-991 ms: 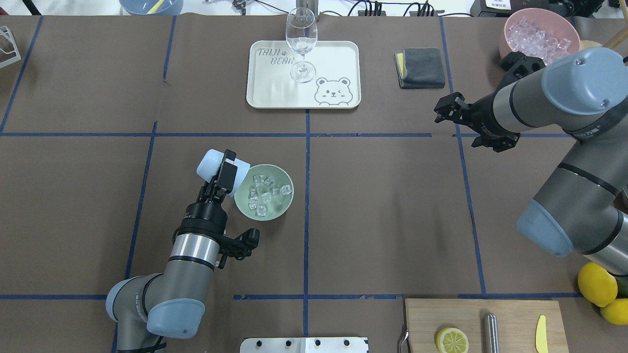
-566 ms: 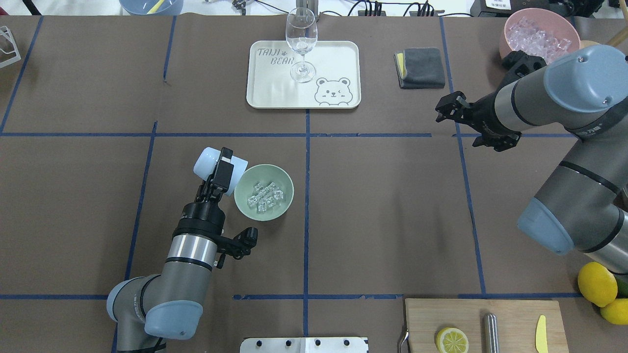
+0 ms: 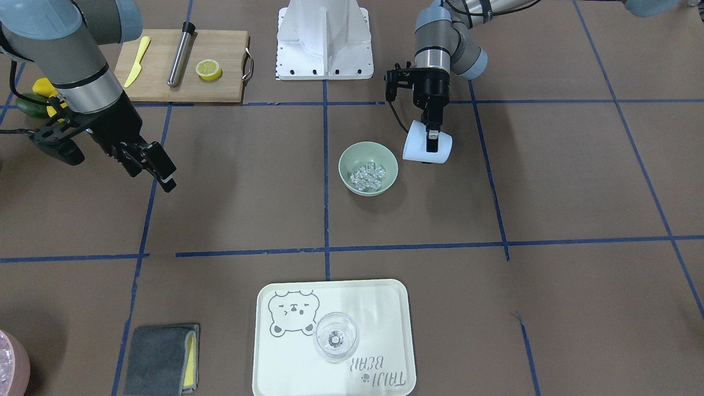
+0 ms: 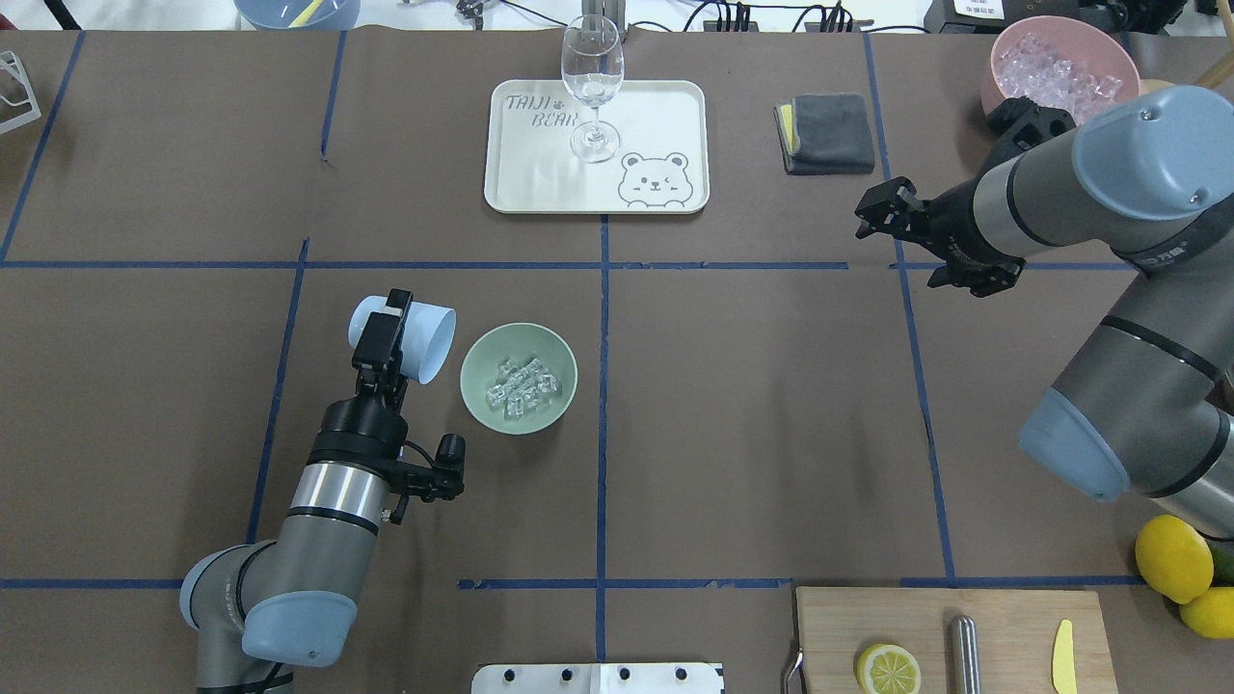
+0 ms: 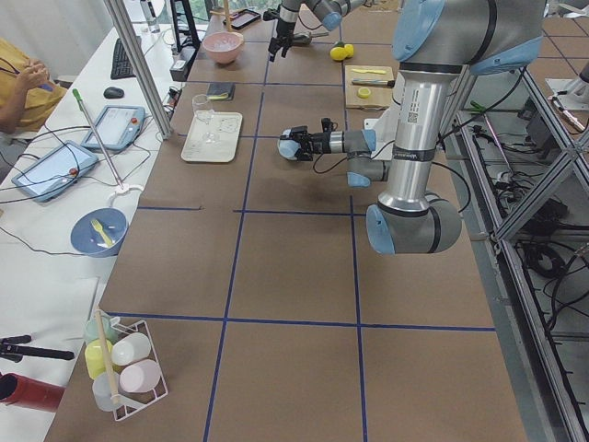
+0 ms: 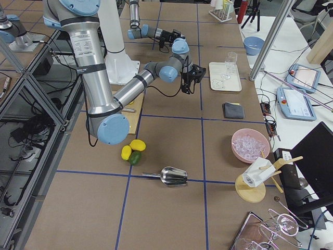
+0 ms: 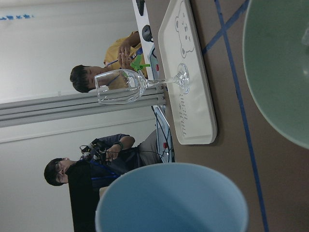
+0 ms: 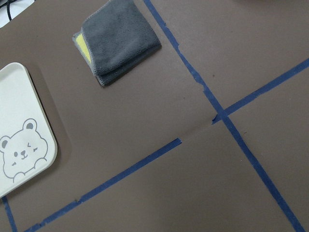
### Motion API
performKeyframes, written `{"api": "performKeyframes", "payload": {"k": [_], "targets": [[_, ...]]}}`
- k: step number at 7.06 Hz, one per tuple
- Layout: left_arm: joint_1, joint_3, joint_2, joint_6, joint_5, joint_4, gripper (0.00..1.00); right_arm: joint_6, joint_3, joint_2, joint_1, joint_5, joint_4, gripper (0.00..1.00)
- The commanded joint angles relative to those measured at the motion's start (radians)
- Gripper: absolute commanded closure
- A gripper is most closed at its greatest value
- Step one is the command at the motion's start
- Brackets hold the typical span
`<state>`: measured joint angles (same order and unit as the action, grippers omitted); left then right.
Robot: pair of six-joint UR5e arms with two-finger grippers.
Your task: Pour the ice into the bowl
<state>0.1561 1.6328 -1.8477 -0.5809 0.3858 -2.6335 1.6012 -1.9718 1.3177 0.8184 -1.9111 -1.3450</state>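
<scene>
Blue cup (image 4: 431,343) in left end effector's (image 4: 388,333) pinch; bowl's (image 4: 521,338) ice (image 4: 521,387) plain overhead, cropped wrist-side.

one green bowl (image 4: 540,345), one blue cup (image 4: 429,342), one tray (image 4: 665,116), one wine glass (image 4: 592,67), one grey cloth (image 4: 831,133), one pink bowl (image 4: 991,92), one cutting board (image 4: 1012,617), two whole lemons (image 4: 1172,557)

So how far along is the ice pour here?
Done: the ice cubes lie in the green bowl. In hand: the left gripper holds the blue cup tipped on its side beside the bowl, clear of its rim, no ice visible inside. Left: probably just righting the cup and setting it down.
</scene>
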Motion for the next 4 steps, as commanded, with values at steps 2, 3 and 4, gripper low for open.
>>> {"api": "performKeyframes", "payload": {"k": [2,3,4], "targets": [[0.005,0.053,0.123,0.535,0.094,-0.019,1.00,0.000,-0.018,0.003,0.001,-0.002,0.001,0.00],[0.003,0.079,0.186,0.693,0.109,-0.022,1.00,0.000,-0.024,0.003,0.001,-0.003,0.001,0.00],[0.003,0.081,0.232,0.871,0.116,-0.028,1.00,0.000,-0.025,0.003,0.001,-0.003,0.001,0.00]]}}
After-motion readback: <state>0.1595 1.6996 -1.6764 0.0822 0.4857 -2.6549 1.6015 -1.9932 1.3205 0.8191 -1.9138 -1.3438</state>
